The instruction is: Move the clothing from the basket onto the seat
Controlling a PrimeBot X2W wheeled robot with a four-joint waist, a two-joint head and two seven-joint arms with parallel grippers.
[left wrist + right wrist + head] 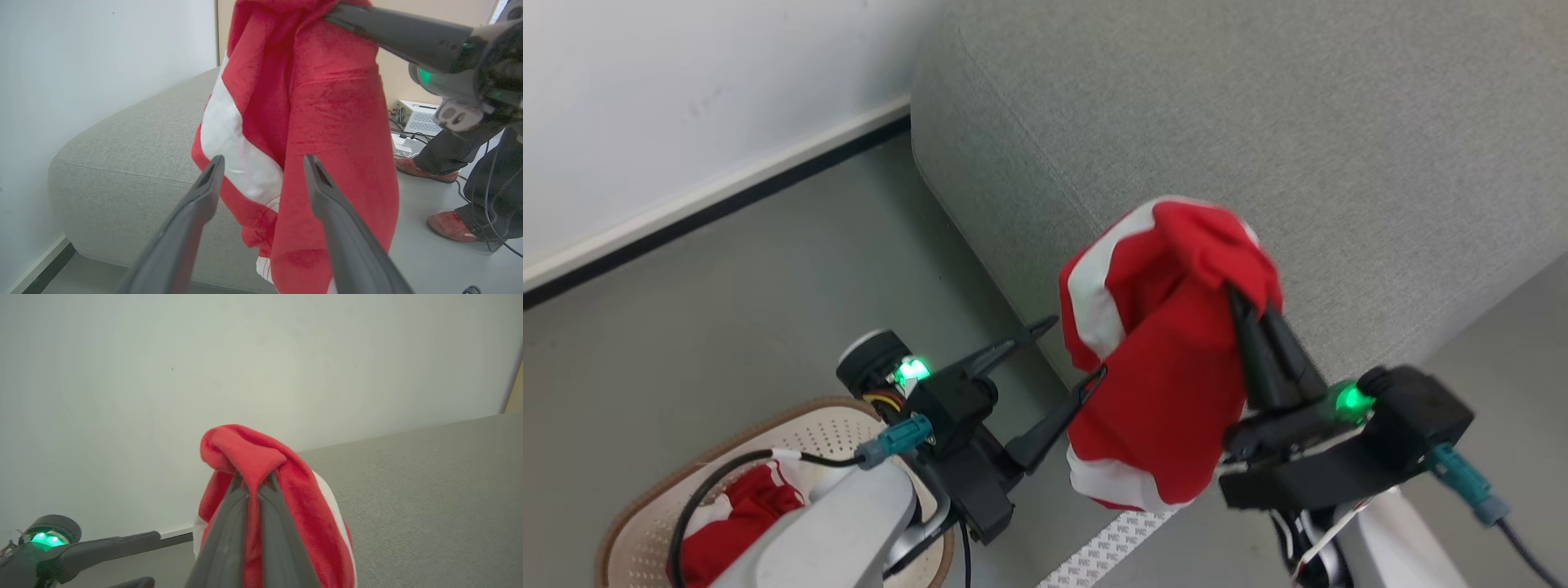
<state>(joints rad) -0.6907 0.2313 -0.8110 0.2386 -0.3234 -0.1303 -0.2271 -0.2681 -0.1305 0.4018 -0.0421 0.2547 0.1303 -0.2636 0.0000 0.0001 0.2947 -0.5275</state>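
Note:
A red garment with white stripes (pixel 1160 359) hangs from my right gripper (pixel 1240 300), which is shut on its top fold, just above the near edge of the grey seat (pixel 1258 147). In the right wrist view the garment (pixel 253 457) drapes over the closed fingers (pixel 229 522). My left gripper (pixel 1074 351) stands open beside the hanging cloth, empty; in its own view the garment (pixel 310 122) hangs just past its fingertips (pixel 214 167). The basket (pixel 645 523) sits at lower left with more red clothing (pixel 735 514) inside, partly hidden by my left forearm.
A white wall with a dark skirting (pixel 686 204) runs behind the seat. Grey floor (pixel 768 310) lies between basket and seat. A person's legs and reddish shoes (pixel 449 224) stand at the right of the left wrist view, near a white box (pixel 416 116) with cables.

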